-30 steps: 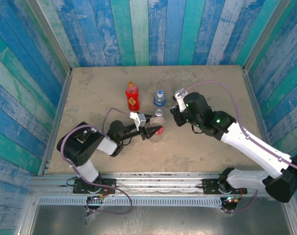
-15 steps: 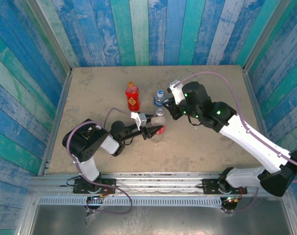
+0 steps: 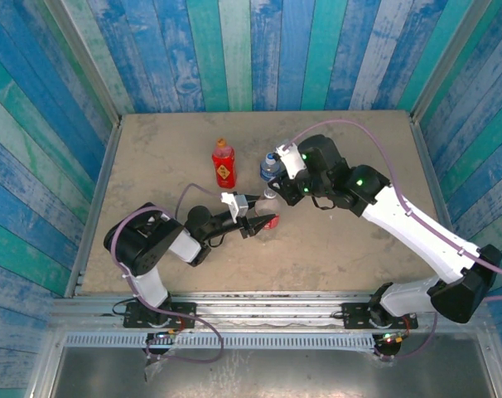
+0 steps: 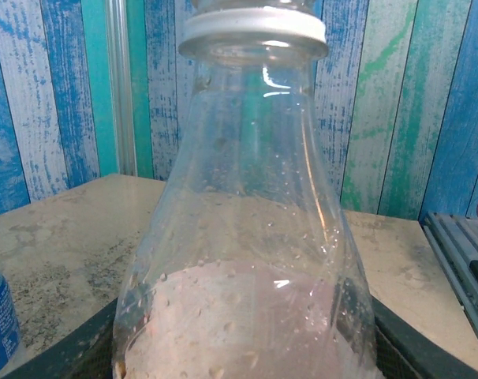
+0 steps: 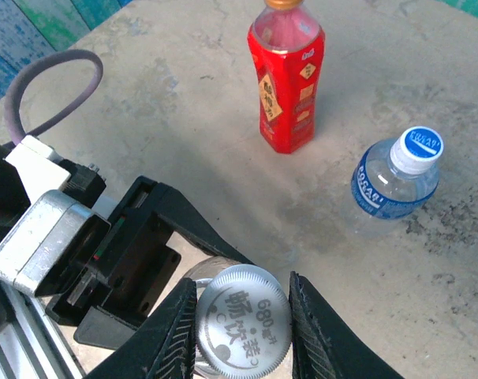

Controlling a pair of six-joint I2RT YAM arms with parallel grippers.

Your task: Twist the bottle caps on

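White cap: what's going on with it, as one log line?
left gripper: holds clear bottle upright | right gripper: shut on white cap, not yet on it | red bottle, blue-label bottle: capped

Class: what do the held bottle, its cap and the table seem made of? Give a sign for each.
Bottle: clear glossy plastic, see-through with highlights.
Cap: white matte plastic, probably; ribbed edge, printed top.
Table: mottled stone or concrete look, matte.

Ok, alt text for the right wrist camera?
The right gripper pinches a white round plastic cap near a clear plastic bottle held by the left gripper. Behind, a red plastic bottle and a short clear blue-labelled bottle stand on the table.
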